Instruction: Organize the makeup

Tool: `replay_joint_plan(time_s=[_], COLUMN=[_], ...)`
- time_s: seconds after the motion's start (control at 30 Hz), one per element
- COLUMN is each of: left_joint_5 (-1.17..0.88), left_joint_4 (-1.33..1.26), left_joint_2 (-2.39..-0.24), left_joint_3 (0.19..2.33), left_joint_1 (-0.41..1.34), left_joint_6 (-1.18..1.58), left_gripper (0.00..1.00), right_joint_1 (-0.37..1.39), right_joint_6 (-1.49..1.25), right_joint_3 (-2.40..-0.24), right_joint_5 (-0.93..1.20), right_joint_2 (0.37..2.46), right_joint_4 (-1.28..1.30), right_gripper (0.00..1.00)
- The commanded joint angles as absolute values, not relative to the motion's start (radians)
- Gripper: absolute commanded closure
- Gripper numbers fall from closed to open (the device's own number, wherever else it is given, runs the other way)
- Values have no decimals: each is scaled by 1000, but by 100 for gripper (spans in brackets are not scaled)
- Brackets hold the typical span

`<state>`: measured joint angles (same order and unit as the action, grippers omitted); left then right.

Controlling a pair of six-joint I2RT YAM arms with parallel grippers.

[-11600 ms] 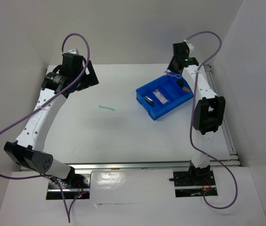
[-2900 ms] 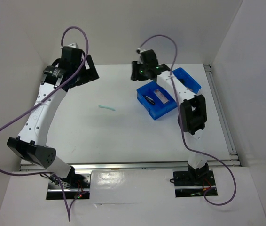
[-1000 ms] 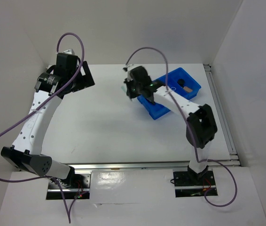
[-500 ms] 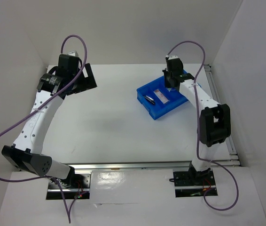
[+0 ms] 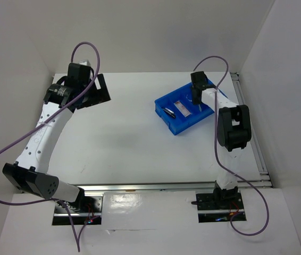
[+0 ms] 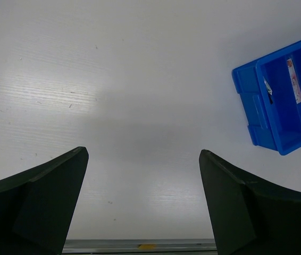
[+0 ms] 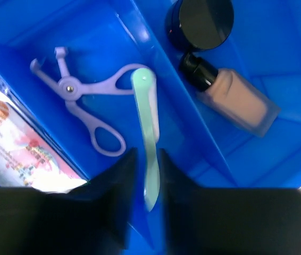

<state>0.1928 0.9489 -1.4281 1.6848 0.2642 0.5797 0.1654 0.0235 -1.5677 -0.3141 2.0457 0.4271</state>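
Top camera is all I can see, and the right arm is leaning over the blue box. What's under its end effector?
Observer: The mint-green stick, between the fingers of the right end effector. I can't tell whether they grip it.
Operator: Is anything else near it?
Observer: Yes, the purple looped piece lies in that compartment of the blue bin, and the stick's far end overlaps one of its loops.
Operator: What about next door?
Observer: The round black pot and the tan cylinder with its black end share the neighbouring compartment.
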Motion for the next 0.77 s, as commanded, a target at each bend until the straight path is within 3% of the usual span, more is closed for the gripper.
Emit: replay_joint_plan(time_s=[0.0,0.03,0.07,0.17,0.2,0.3,0.47,0.73], left_joint_5=[172,163,163,150,150,150,127,57], left_joint_4=[923,923,914,900,900,900,890,850], left_joint_2=[-1416,-1416,-1416,-1405,-1405,-1416,-1427,-1417], left_joint_3=[1684,1684,1684,1672,1672,1693,1703,1660], left_joint_1=[261,261,261,261,261,261,261,261], left_joint_6=[581,592,592,592,592,574,540,520], left_gripper=[0,0,0,0,0,0,0,0], right_joint_1=[161,161,161,172,172,157,86,55], right_joint_6=[11,-1,-2,-40,-52,-191,-350,-373], right_joint_3=[-1660,-1660,-1670,-1680,-1693,-1775,-1856,-1678], right_joint_5=[-354,-354,-354,-373,-373,-368,-167,-160], right_joint_2=[2037,2025,1999,1935,1919,1885,1841,1685], right_joint_4=[406,407,407,416,431,549,735,767], right_gripper=[62,55,41,22,20,0,0,0])
